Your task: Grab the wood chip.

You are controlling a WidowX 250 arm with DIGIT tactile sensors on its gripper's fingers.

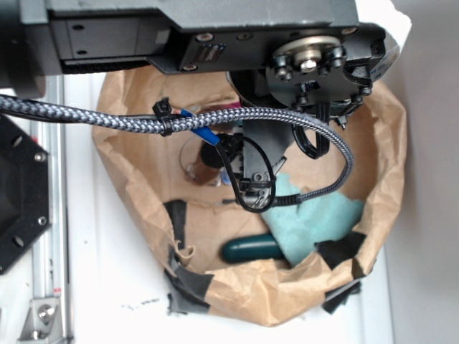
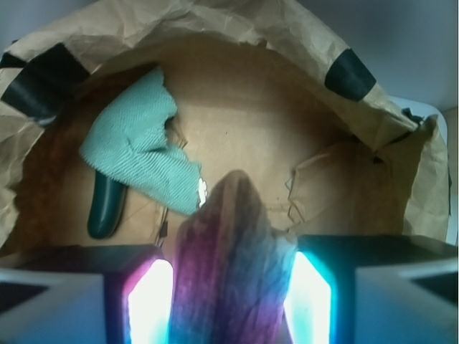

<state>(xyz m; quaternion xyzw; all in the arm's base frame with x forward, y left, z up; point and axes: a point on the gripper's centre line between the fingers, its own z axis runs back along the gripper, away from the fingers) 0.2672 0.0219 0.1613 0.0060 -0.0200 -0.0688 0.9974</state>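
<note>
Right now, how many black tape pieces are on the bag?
4 visible: three along the near rim, one inside left. The arm may hide more.

A robot test bench: a taped paper bag as bin beside a metal rail.

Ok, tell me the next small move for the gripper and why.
Probably a short, straight lift. In the wrist view the wood chip sits between the lit fingers of the gripper, apparently clamped, with the teal cloth and green oblong object lying apart on the paper bag floor, so rising should disturb nothing.
</note>
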